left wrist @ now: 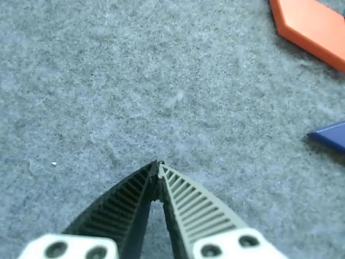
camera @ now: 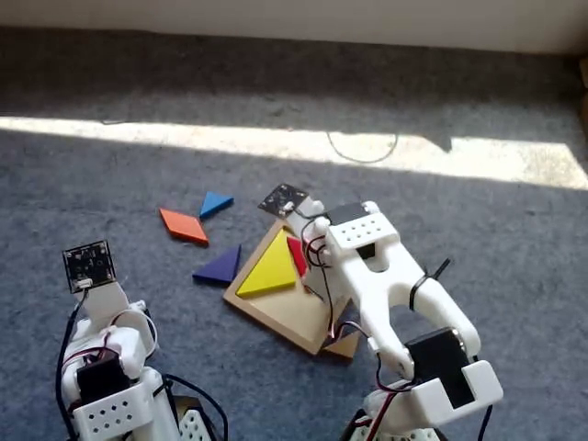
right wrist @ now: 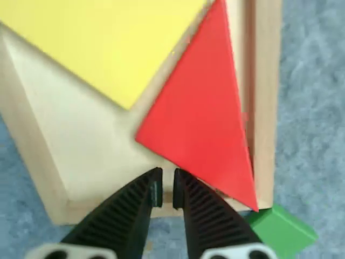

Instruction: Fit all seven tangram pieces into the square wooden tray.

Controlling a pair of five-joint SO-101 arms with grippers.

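Note:
The square wooden tray (camera: 276, 317) lies on the carpet, turned diamond-wise. Inside it are a big yellow triangle (camera: 269, 268) and a red triangle (camera: 297, 254) lying against one wall (right wrist: 267, 81). My right gripper (right wrist: 167, 175) is shut just above the tray floor (right wrist: 81, 162), its fingertips at the red triangle's (right wrist: 205, 124) lower edge and holding nothing. A green piece (right wrist: 280, 229) lies outside the tray corner. On the carpet are an orange parallelogram (camera: 184, 226), a small blue triangle (camera: 215, 203) and a dark blue triangle (camera: 220, 266). My left gripper (left wrist: 159, 167) is shut over bare carpet, away from the orange piece (left wrist: 312, 27).
The right arm (camera: 395, 294) hangs over the tray's right half and hides it. The left arm (camera: 101, 367) sits at the near left. A strip of sunlight (camera: 276, 138) and a thin cable loop (camera: 363, 152) lie farther back on the grey carpet.

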